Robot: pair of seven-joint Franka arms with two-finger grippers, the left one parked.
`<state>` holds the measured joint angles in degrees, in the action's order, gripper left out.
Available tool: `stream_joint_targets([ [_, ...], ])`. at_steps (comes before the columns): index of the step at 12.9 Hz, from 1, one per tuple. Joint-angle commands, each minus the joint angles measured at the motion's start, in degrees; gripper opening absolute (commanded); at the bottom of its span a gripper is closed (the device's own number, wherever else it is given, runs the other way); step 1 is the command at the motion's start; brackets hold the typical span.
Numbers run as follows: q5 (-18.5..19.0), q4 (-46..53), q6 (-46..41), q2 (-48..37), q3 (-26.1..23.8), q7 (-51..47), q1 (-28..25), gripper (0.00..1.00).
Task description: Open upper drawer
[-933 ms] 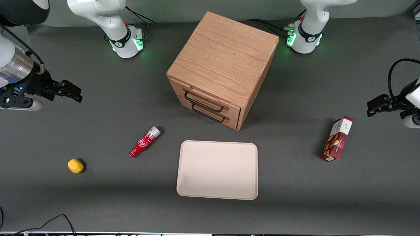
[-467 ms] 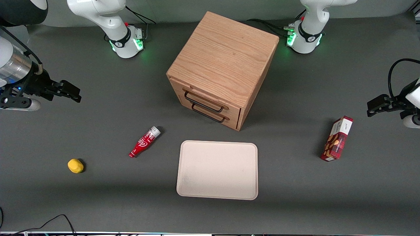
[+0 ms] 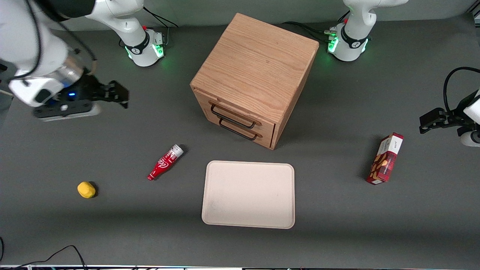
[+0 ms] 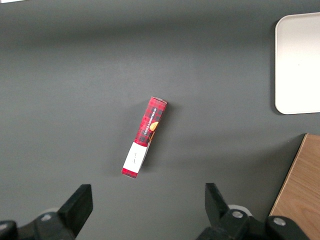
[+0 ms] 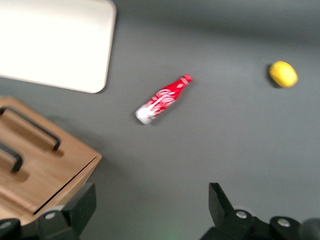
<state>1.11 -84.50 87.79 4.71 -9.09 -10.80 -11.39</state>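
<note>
The oak cabinet stands mid-table, its front turned toward the front camera and the working arm's end. The upper drawer is closed, flush with the front, and its long black wire handle sits just above the lower drawer's matching handle. My gripper hangs open and empty over bare table, well short of the cabinet on the working arm's end. In the right wrist view my gripper has its fingers spread wide, with a corner of the cabinet and both handles beside one finger.
A red bottle lies on the table nearer the front camera than my gripper. A yellow lemon sits farther toward the working arm's end. A cream tray lies in front of the cabinet. A red box stands toward the parked arm's end.
My gripper has swung in from the working arm's end toward the cabinet, most of it in the last half second. It stays open. The drawers have not moved.
</note>
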Motion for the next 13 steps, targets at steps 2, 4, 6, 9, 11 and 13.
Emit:
stream_joint_targets([
  [2, 0.8, 5.7, -1.3, 5.2, 0.3, 2.1, -10.1, 1.0],
  [4, 0.7, 7.7, -0.5, 8.4, 0.0, 2.1, -14.7, 1.0],
  [6, -2.7, 10.4, 1.1, 13.0, -0.9, 8.6, -15.1, 1.0],
  [9, -9.7, 11.3, 5.3, 17.6, -0.4, 24.2, -14.2, 1.0],
  [11, -14.2, 11.2, 7.1, 19.4, -0.3, 29.8, -13.8, 1.0],
  [13, -15.7, 10.9, 8.3, 20.8, -0.3, 37.3, -12.8, 1.0],
])
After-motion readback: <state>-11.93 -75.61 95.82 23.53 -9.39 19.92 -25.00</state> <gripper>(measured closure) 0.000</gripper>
